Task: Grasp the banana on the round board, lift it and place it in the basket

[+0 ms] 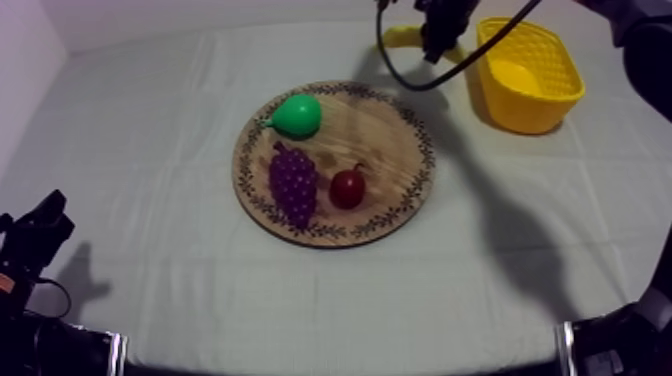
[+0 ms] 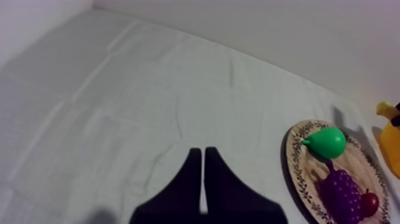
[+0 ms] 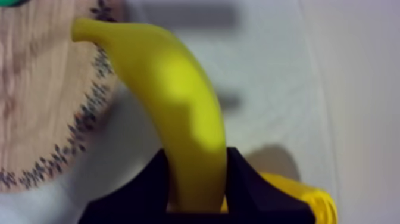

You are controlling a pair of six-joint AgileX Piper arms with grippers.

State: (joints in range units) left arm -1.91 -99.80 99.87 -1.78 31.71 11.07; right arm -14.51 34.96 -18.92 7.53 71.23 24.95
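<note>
clamped on the banana (image 3: pixel 172 89) with the right gripper (image 3: pixel 196 164), held over the cloth between the wooden board (image 1: pixel 400 150) and the yellow basket (image 1: pixel 530 75). seen from above, only its middle hidden behind the gripper. pressed together at the left gripper (image 2: pixel 202 156), down low near the table edge. lying on the board: pear (image 1: pixel 298 116), grapes (image 1: pixel 294 185), small red fruit (image 1: pixel 348 187).

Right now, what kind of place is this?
Probably a tabletop robot test setup, not a kitchen: cloth-covered table, toy pear and grapes on a wooden board, a yellow basket, right gripper holding a banana.
</note>
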